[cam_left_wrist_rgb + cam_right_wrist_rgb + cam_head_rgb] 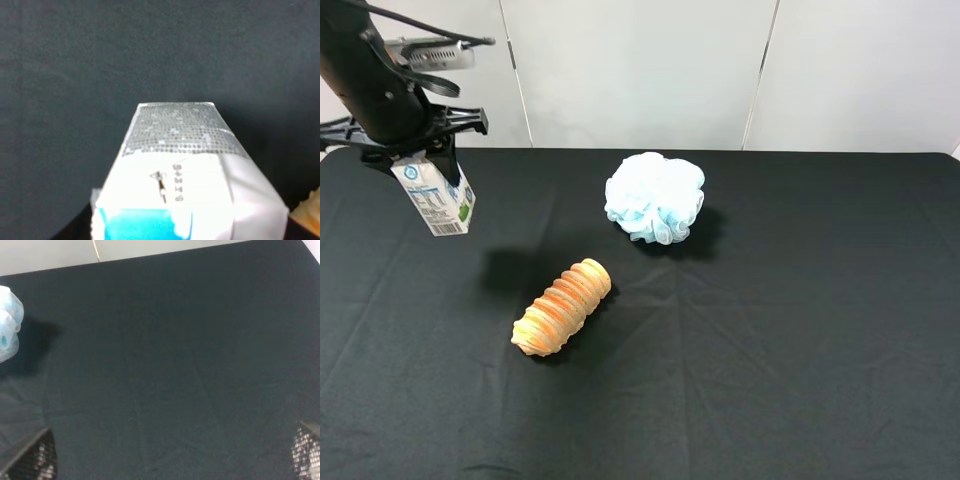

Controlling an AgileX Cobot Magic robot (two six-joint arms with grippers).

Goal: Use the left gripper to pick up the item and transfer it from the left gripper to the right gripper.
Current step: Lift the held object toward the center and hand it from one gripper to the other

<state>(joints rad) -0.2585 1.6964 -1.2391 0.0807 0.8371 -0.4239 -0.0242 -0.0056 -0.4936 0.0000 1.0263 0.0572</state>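
Currently the carton [438,200] is pinched by its top in the left hand [423,155] and held tilted above the table's [800,350] far-left part. The right hand [167,460] is seen spread wide above the table.

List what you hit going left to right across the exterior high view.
drink carton (held up off the table) → ribbed orange roll → pale-blue bath pouf
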